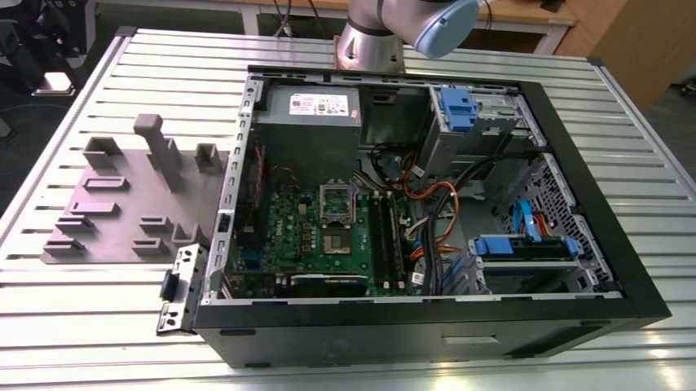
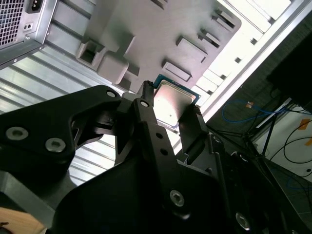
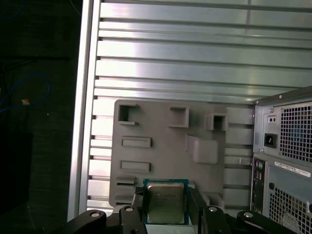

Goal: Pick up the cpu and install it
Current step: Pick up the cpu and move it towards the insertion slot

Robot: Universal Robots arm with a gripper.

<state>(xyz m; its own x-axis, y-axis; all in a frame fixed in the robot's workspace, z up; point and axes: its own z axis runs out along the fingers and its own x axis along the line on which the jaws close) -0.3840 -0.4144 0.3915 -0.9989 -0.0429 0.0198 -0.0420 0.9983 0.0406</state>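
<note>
Pinching the cpu (image 3: 165, 202) by two opposite edges, my gripper (image 3: 165, 196) has its black fingers (image 2: 146, 105) closed against the chip in both wrist views. Behind it lies the grey slotted fixture plate (image 3: 165, 146) on the ribbed metal table (image 3: 195, 48), beside the open computer case (image 1: 435, 330).

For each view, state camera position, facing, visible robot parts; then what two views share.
Exterior view: off-arm, looking down into the open black computer case; silver arm shows.
First wrist view: wrist-mounted, facing the grey slotted plastic tray past the black gripper.
Second wrist view: wrist-mounted, same tray and gripper.
Shared: both wrist views show the small square silver cpu gripped.
</note>
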